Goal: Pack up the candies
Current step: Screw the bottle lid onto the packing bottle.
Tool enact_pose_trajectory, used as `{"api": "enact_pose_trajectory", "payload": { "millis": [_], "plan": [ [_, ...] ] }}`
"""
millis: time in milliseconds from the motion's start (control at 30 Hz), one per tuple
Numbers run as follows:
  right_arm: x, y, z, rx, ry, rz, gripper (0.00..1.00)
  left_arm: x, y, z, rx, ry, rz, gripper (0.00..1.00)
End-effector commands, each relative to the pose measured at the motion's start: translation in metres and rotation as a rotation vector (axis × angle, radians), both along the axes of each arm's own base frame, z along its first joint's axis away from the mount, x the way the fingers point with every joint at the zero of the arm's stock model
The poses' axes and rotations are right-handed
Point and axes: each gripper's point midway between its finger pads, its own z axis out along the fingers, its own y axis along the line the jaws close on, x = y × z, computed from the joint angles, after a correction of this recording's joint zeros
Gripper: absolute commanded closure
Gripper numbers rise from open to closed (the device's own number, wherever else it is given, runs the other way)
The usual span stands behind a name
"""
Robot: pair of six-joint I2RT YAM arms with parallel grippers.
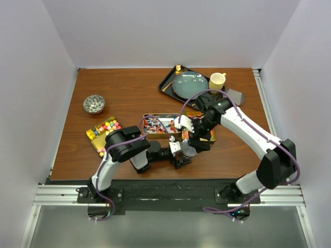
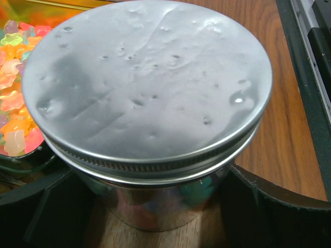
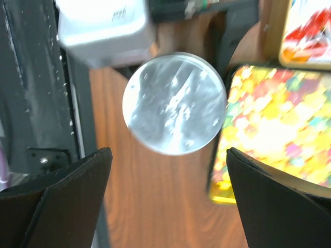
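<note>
A small glass jar with a silver screw lid [image 2: 150, 88] stands on the table, with coloured candies showing dimly through the glass. My left gripper [image 2: 155, 206] is shut on the jar, one finger on each side of it; the gripper also shows in the top view [image 1: 181, 153]. My right gripper [image 3: 168, 206] is open and empty, hovering above the lid [image 3: 174, 102]. Orange-yellow-pink gummies [image 3: 274, 124] fill a gold tin just behind the jar. Red-white-blue wrapped candies [image 1: 159, 125] fill the middle tin. Multicoloured chunky candies [image 1: 105, 132] lie in the left tin.
A black tray [image 1: 168, 82] at the back holds a grey plate [image 1: 189, 84]. A yellow mug [image 1: 217, 81] and a grey block [image 1: 235, 95] stand beside it. A small bowl [image 1: 94, 104] sits at the left. The table's near edge is just in front of the jar.
</note>
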Motion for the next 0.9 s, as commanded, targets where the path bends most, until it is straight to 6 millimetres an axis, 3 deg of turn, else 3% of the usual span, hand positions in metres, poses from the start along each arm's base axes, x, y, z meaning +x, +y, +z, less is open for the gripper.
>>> {"api": "enact_pose_trajectory", "payload": {
  "millis": [0, 267, 633, 867],
  "plan": [
    [0.004, 0.022, 0.009, 0.081, -0.005, 0.149, 0.04, -0.012, 0.019, -0.036, 0.093, 0.042, 0.007, 1.00],
    [-0.008, 0.034, -0.006, 0.068, 0.063, 0.247, 0.04, -0.011, 0.020, -0.036, 0.094, 0.036, 0.014, 1.00],
    [-0.019, 0.026, -0.016, 0.036, 0.093, 0.218, 0.05, -0.009, 0.019, -0.037, 0.091, 0.045, 0.022, 1.00],
    [-0.002, 0.037, -0.015, 0.077, 0.009, 0.164, 0.04, -0.011, 0.018, -0.037, 0.088, 0.051, 0.009, 1.00]
  ]
}}
